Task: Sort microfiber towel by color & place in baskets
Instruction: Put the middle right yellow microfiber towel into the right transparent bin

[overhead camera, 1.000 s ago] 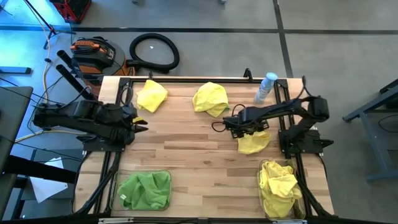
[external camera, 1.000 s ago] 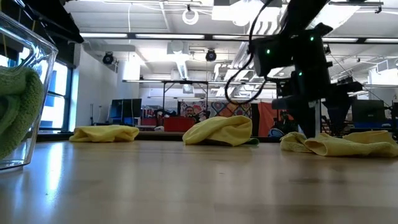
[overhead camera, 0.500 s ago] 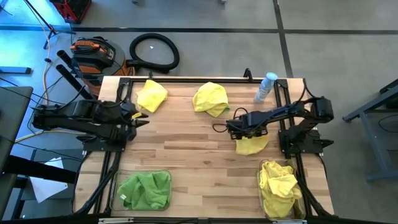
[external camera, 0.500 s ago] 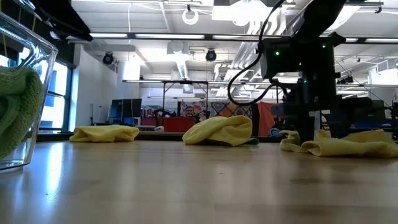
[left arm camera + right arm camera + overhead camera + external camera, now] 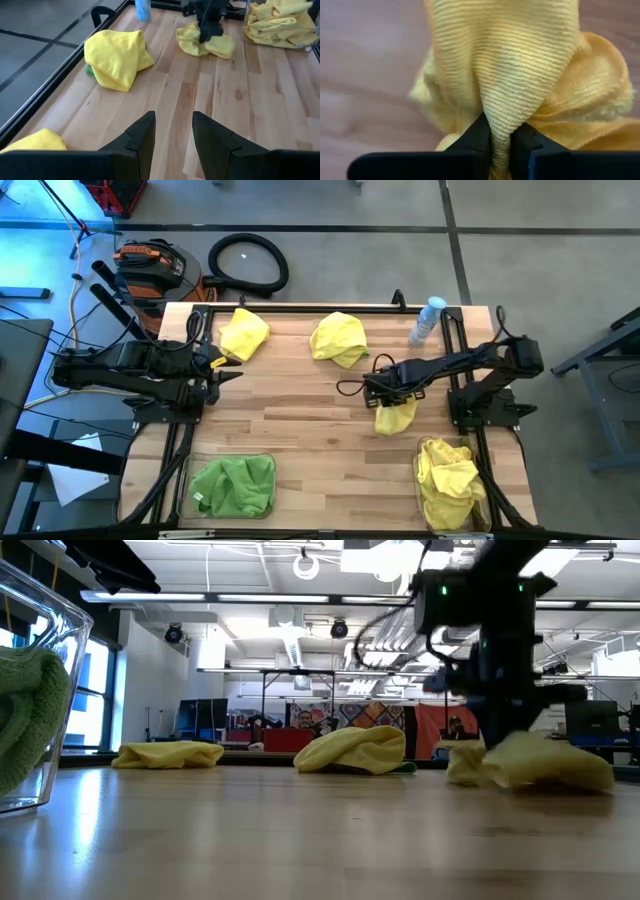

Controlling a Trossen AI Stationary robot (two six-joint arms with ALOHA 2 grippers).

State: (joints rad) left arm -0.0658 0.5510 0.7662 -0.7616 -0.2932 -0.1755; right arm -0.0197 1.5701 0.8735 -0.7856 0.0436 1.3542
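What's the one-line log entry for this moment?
right end effector: shut on yellow towel, mid-table | left end effector: open, idle at left edge | right basket: yellow towels | left basket: green towel

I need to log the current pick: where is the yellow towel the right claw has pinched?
In the high view the pinched yellow towel hangs from the right claw on the table's right side, just beyond the basket of yellow towels.
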